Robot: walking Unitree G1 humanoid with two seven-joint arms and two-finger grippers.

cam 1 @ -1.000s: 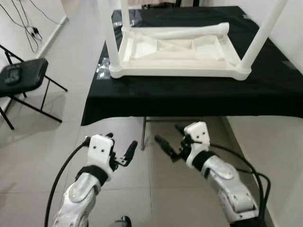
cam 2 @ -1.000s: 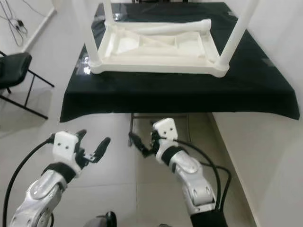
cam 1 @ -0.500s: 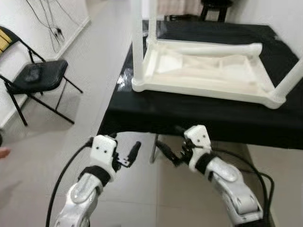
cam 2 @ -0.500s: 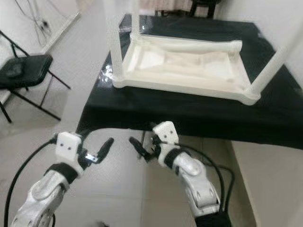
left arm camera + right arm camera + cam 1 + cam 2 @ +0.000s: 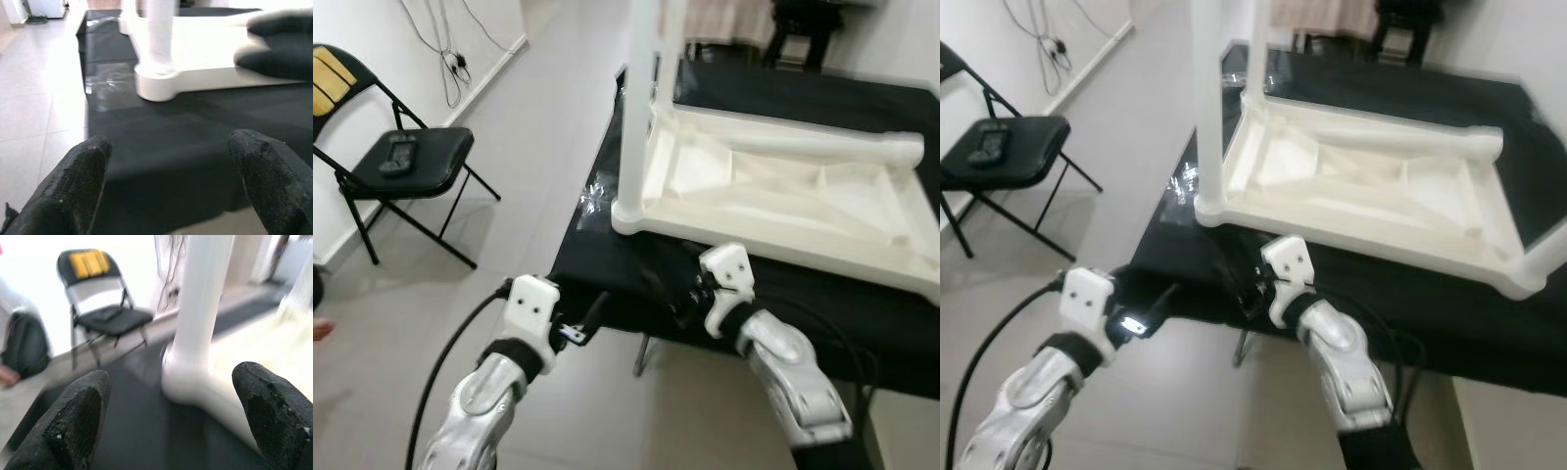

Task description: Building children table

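Nearest, the left gripper [image 5: 590, 318] is at the tabletop [image 5: 607, 264] edge, level with it, fingers [image 5: 78, 181] spread with nothing between them. The right gripper [image 5: 671, 299] reaches over the black edge, fingers [image 5: 266, 411] likewise parted and empty. Beyond lies the upturned white children's table [image 5: 773, 211], one leg [image 5: 638, 108] upright at its near corner. A folding chair [image 5: 406, 162] stands far left.
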